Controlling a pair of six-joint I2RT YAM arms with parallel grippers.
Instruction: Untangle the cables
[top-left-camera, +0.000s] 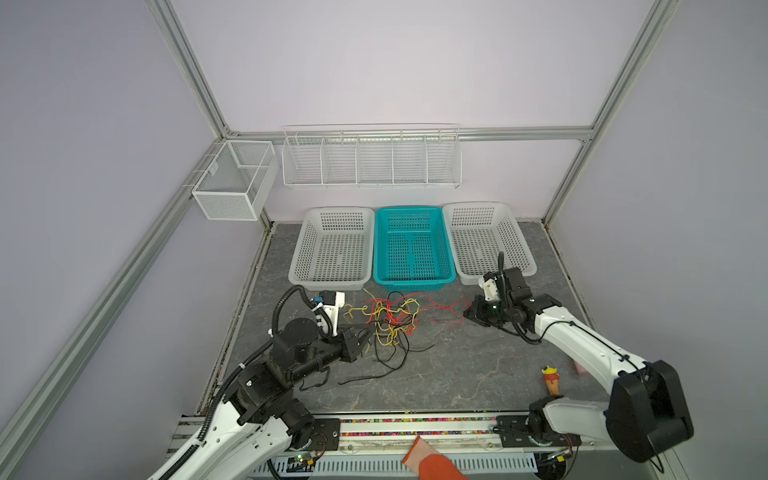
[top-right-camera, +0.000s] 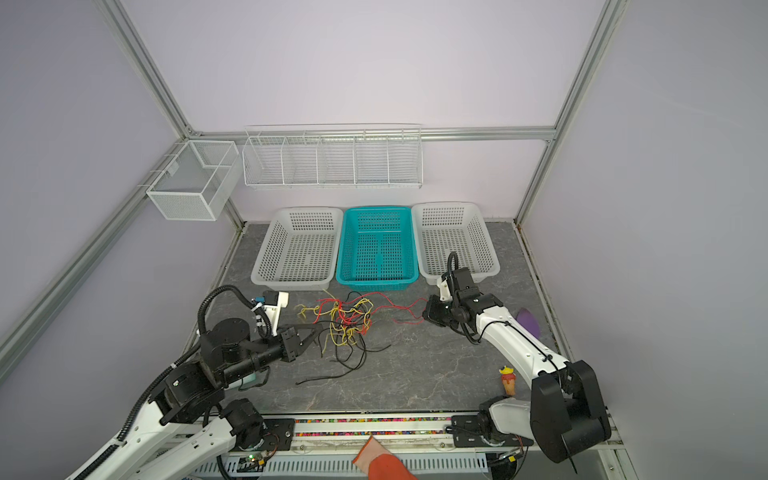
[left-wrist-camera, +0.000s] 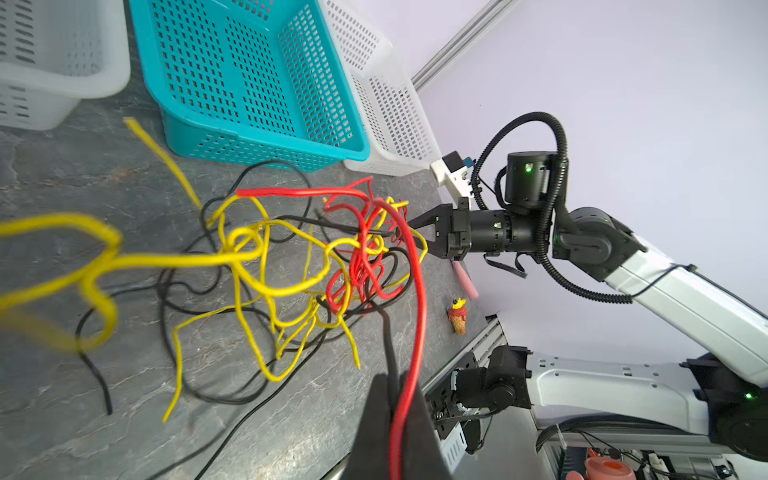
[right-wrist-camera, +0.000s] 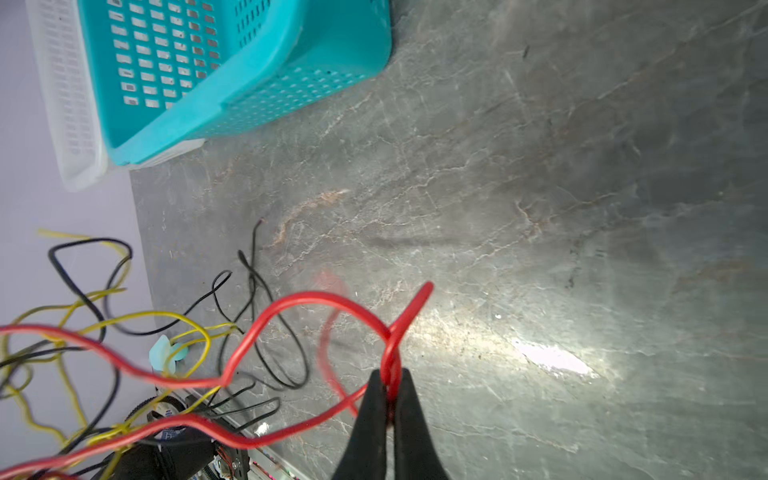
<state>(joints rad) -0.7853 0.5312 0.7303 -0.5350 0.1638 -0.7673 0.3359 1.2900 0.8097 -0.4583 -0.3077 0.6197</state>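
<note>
The cables (top-left-camera: 390, 320) are thin red, yellow and black wires knotted in one tangle (top-right-camera: 345, 318) on the grey table, in front of the baskets. My left gripper (top-left-camera: 365, 334) is at the tangle's left edge. In the left wrist view the left gripper (left-wrist-camera: 397, 382) is shut on a red cable (left-wrist-camera: 417, 316) and a black one (left-wrist-camera: 386, 332) side by side. My right gripper (top-left-camera: 467, 311) is to the right of the tangle. In the right wrist view the right gripper (right-wrist-camera: 390, 378) is shut on a looped red cable (right-wrist-camera: 316, 297) that runs back to the tangle.
Three baskets stand in a row behind the tangle: white (top-left-camera: 299, 257), teal (top-left-camera: 409, 209), white (top-left-camera: 521, 249). A small ice-cream toy (top-left-camera: 552, 380) stands at the front right, a purple object (top-right-camera: 528, 322) by the right arm. An orange and pinkish object shows at the front edge.
</note>
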